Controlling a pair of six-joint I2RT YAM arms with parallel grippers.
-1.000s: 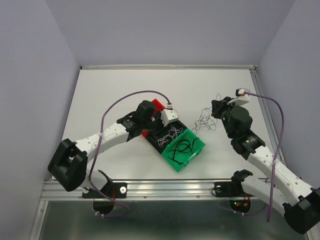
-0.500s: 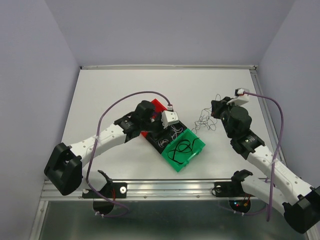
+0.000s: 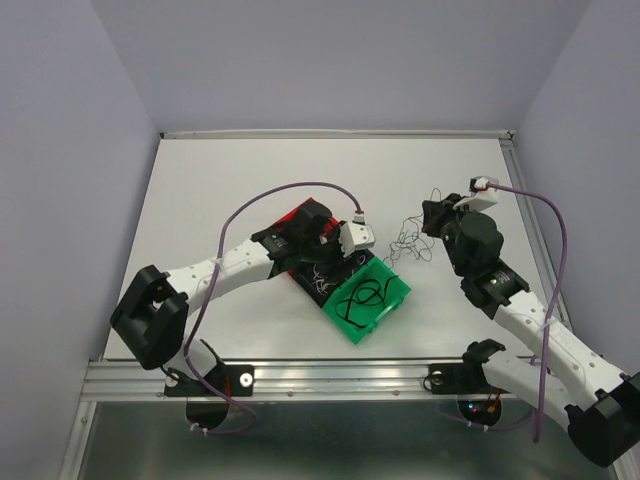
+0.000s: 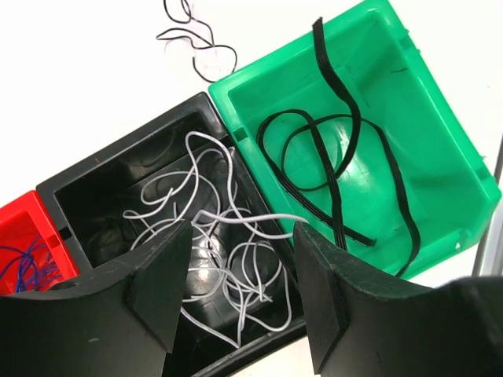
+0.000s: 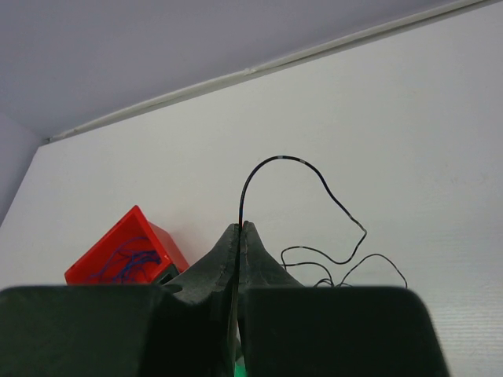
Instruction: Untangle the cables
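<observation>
Cables [image 3: 408, 240] lie loose on the surface [image 3: 230, 180] and in three bins set in a row. The left wrist view looks down into the bins. It shows blue cables [image 4: 23, 267] in the red bin [image 4: 35, 228], white cables [image 4: 230, 181] in the black bin [image 4: 118, 177] and black cables [image 4: 328, 181] in the green bin [image 4: 432, 133]. The left jaws hang wide apart over the white ones. Only the right wrist view shows the right jaws pinched shut on one thin black cable [image 5: 291, 158]. From the top, the left arm [image 3: 240, 262] hides most of the red and black bins. The loose cables there are too fine to tell apart. The left wrist view cuts off the red bin.
</observation>
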